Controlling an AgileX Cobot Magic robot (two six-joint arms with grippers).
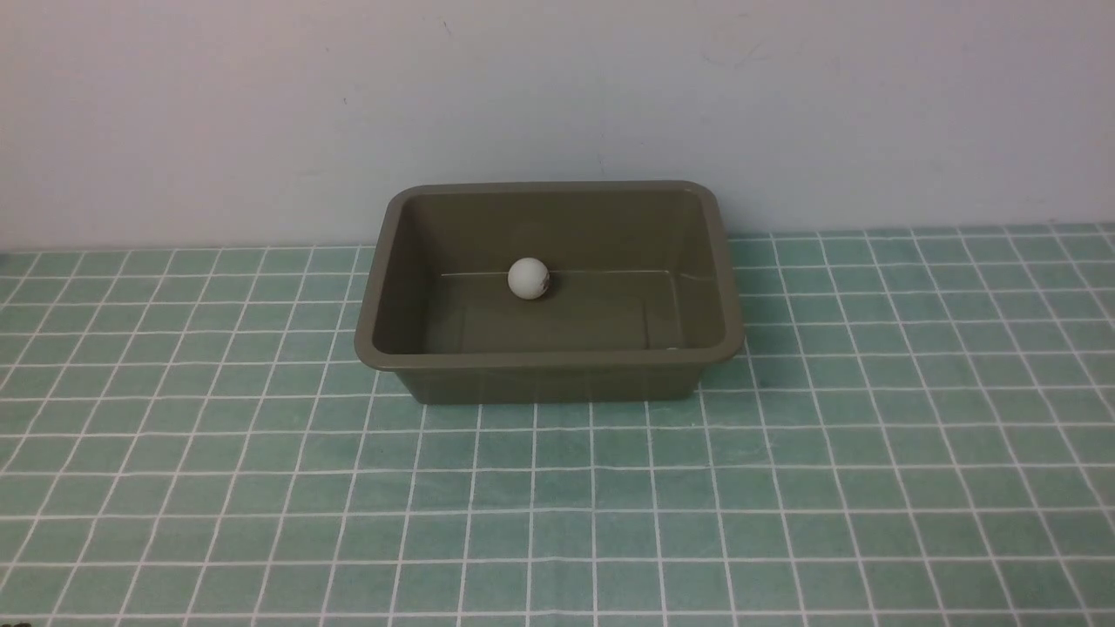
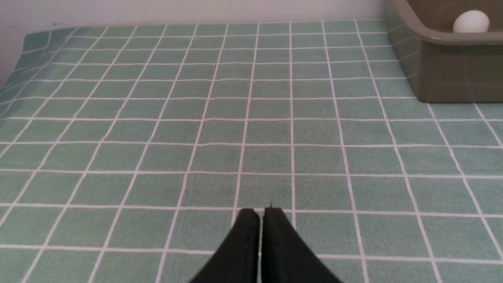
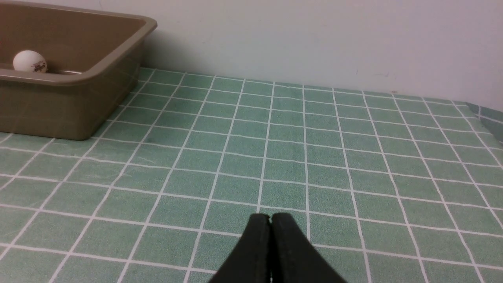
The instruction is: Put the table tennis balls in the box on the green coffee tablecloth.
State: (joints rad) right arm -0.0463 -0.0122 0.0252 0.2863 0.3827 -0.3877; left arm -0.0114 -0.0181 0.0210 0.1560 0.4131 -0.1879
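A plain wall backs the tablecloth (image 1: pixel 557 505). At frame centre, one ball (image 1: pixel 528 279) rests in the box (image 1: pixel 557 370). The left gripper (image 2: pixel 261 212) and right gripper (image 3: pixel 270 216) sit pinched together, empty, likely parked.

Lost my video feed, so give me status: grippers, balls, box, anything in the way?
Left gripper shut, empty; right gripper shut, empty. One logo ball in the box; no second ball seen. Tablecloth shows no obstruction.

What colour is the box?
Olive-brown box, plain, no pattern; shows best in the front view.
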